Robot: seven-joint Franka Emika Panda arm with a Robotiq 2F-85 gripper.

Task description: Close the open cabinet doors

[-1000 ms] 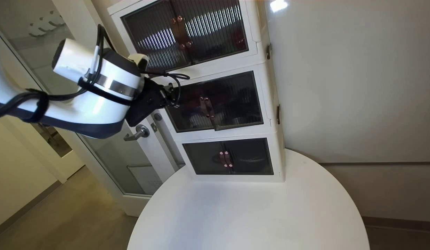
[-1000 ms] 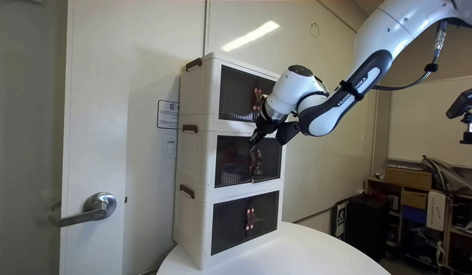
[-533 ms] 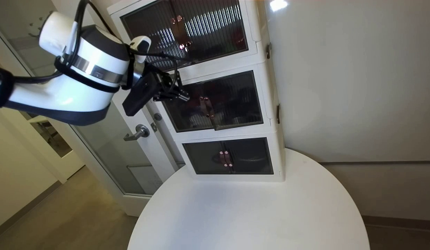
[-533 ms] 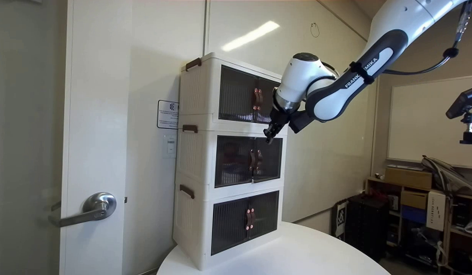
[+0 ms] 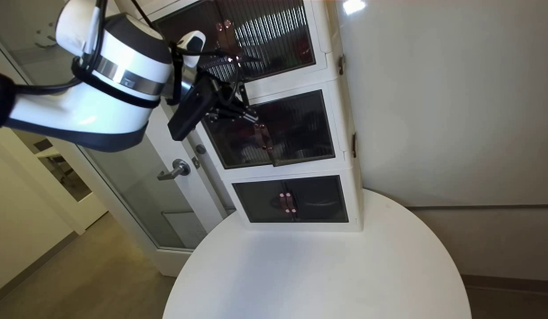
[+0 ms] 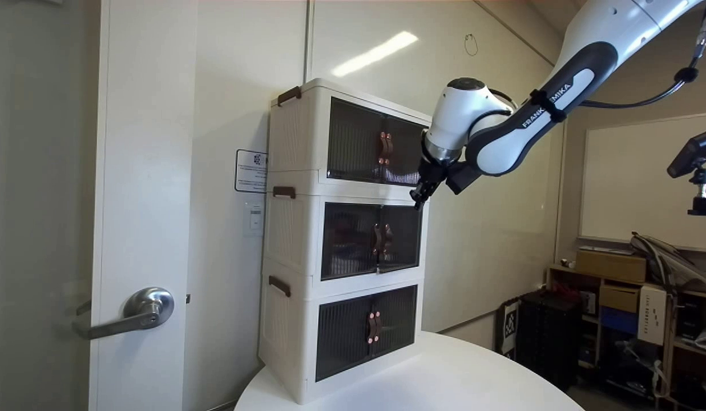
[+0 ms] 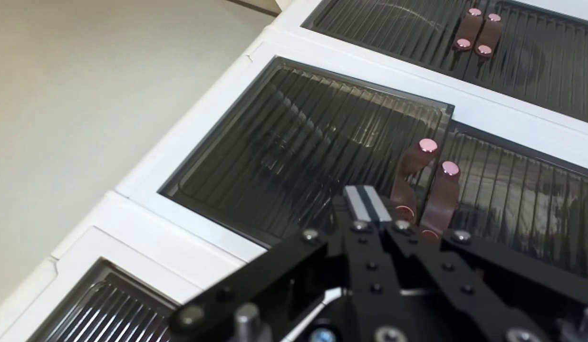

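- Extends the white Franka Panda arm (image 6: 564,100) from the upper right corner of an exterior view, wrist tilted down toward the stacked white cabinets (image 6: 293,228).
- Hovers with the Robotiq gripper (image 7: 368,203) in front of the middle tier, near the top of its panes in both exterior views.
- Has the fingertips (image 7: 377,205) pressed flat together, with nothing gripped between.
- Covers part of the ajar cabinet door (image 5: 305,128) in the wrist view, just beside the brown strap handles (image 7: 438,204); impossible to tell touching from hovering close.
- Find that same door at the right of the middle pair in both exterior views and at the left in the wrist view, slightly proud, at its free edge, of the flush-looking neighbouring cabinet door (image 5: 238,144).
- See the lower cabinet doors (image 6: 395,322) lying flush, with two straps side by side at the centre.
- See the upper cabinet doors (image 5: 282,53), dark and ribbed, partly hidden behind the arm in an exterior view.
- Stacked three high on a round white table (image 5: 318,274).
- Left of the stack in an exterior view, see a white room door (image 6: 144,142) with a silver lever handle (image 6: 150,308).
- At the far right, see a brown box (image 6: 609,265) beside a grey bag (image 6: 672,265).
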